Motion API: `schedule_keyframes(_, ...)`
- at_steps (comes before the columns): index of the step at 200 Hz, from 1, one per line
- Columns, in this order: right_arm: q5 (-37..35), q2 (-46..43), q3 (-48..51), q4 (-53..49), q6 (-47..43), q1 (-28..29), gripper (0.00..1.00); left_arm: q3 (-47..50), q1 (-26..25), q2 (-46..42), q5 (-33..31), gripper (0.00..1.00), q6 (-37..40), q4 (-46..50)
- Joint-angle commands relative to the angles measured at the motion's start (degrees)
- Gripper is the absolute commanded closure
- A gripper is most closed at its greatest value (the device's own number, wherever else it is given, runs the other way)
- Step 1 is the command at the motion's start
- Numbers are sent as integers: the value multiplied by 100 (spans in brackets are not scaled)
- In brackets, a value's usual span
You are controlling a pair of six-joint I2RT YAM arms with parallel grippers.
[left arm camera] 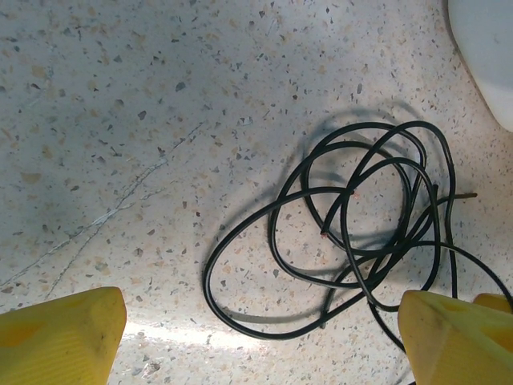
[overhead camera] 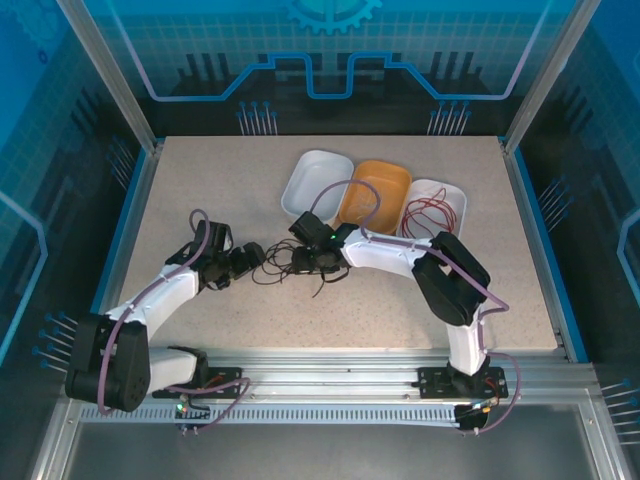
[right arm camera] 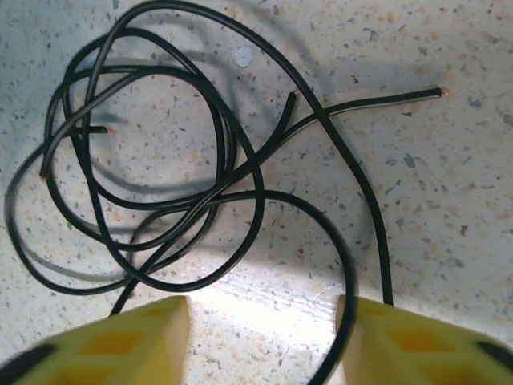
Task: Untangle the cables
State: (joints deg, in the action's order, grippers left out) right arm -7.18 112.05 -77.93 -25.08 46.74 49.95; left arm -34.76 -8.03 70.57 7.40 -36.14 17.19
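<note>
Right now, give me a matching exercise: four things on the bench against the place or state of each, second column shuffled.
Things:
1. tangle of thin black cables
2. thin red cables
3. orange plastic tray
4. left arm's yellow fingers

Place or state:
A. between the left white tray and the right white tray
B. spread wide apart
C. loose on the speckled tabletop
D. inside the right white tray

Pairs: 1-C, 2-D, 3-A, 4-B

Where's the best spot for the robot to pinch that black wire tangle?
Probably the straight loose tail sticking out of the black tangle, pinched from above across the wire: it lies flat on the table, clear of the loops.
</note>
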Motion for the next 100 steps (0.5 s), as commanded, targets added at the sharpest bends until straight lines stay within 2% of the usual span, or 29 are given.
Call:
schedule_keyframes(1,65,-13,98,83,73,-41,81,16,24,88,171,11,-39,-41)
schedule_keyframes(25,-26,-435,218,-14,-37,3,100,-31,12,200,256,15,67,21)
schedule_keyframes(60,93,-1184,398,106,-363,10,100,-39,3,291,353,18,90,-76)
schedule_keyframes(100,137,-1520,140,6,-833,14,100,-65,-91,331,685,25,99,-410)
